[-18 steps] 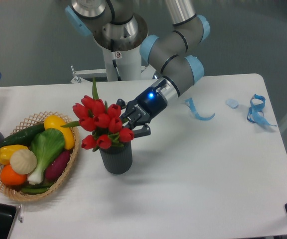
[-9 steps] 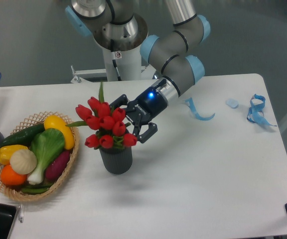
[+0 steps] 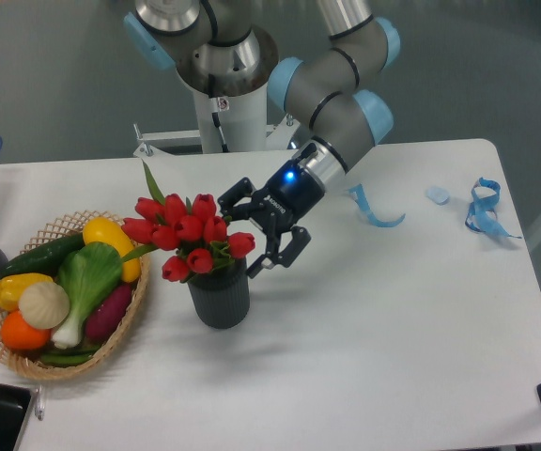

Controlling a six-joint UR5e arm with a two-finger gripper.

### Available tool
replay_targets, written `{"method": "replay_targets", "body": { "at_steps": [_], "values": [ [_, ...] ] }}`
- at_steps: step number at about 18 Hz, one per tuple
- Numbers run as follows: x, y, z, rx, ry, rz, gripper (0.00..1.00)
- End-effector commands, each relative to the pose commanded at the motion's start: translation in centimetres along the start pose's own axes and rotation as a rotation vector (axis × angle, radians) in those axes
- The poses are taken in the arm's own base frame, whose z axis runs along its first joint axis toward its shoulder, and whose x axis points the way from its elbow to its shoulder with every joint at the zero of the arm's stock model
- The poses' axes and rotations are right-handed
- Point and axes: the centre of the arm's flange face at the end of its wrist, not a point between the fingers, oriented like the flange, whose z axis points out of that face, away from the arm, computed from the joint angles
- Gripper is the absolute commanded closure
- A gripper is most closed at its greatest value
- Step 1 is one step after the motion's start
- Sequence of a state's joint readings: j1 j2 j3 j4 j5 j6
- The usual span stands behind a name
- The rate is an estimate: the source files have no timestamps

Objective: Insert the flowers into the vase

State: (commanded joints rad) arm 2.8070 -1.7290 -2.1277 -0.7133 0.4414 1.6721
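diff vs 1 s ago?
The hand opened and let go of the flowers, then shifted slightly to the right. The bunch, stems in the vase, tipped left toward the basket. Vase, basket and blue ribbons stayed put.

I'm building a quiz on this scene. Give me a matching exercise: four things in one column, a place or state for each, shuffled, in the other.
1. flowers
2. gripper
3. basket
4. ribbon

a. open, right of the bunch
b. far right of the table
c. standing in the vase
d. holds toy vegetables, left of the vase

Pairs: 1-c, 2-a, 3-d, 4-b
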Motion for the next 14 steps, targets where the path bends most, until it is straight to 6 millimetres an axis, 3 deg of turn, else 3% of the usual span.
{"method": "replay_targets", "body": {
  "at_steps": [2,7,11,14],
  "values": [
    [-1.6,-1.3,-3.4,-0.108,-0.065,0.038,0.0],
    [-6.0,-7.1,-9.9,-0.298,-0.222,0.044,0.0],
    [-8.8,-11.1,-14.1,-0.449,-0.361,0.004,0.0],
    [-10.1,-12.4,-16.4,-0.615,-0.421,0.008,0.0]
  ]
}}
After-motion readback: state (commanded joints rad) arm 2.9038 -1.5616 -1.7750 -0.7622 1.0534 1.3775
